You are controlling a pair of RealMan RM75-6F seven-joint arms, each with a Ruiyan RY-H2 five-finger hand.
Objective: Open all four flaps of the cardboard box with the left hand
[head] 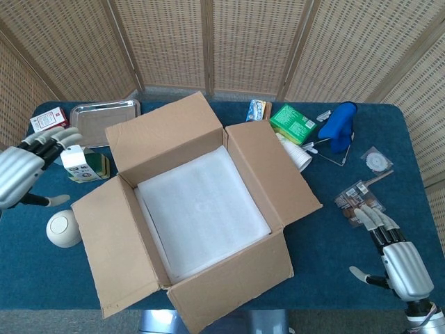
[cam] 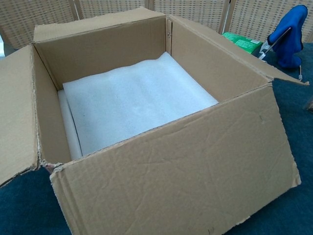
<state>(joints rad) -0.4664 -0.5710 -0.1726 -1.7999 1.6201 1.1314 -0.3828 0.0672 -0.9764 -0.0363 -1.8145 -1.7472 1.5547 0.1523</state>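
Looking down from the head view, we see the cardboard box (head: 198, 216) mid-table with its flaps folded outward and white foam (head: 201, 209) lining its floor. Our left hand (head: 21, 174) hangs at the table's left edge, fingers apart, holding nothing; our right hand (head: 396, 261) hovers near the front right corner, likewise spread and empty. From the chest view, we see the box (cam: 186, 171) and foam (cam: 132, 103), but neither hand.

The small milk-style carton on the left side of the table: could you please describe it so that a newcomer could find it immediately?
Start at the big open cardboard box in the middle of the blue table. Just beyond its left flap, in front of the metal tray, stands the carton. It is white with green print and a slanted top, unlike the upturned white bowl nearer the camera.
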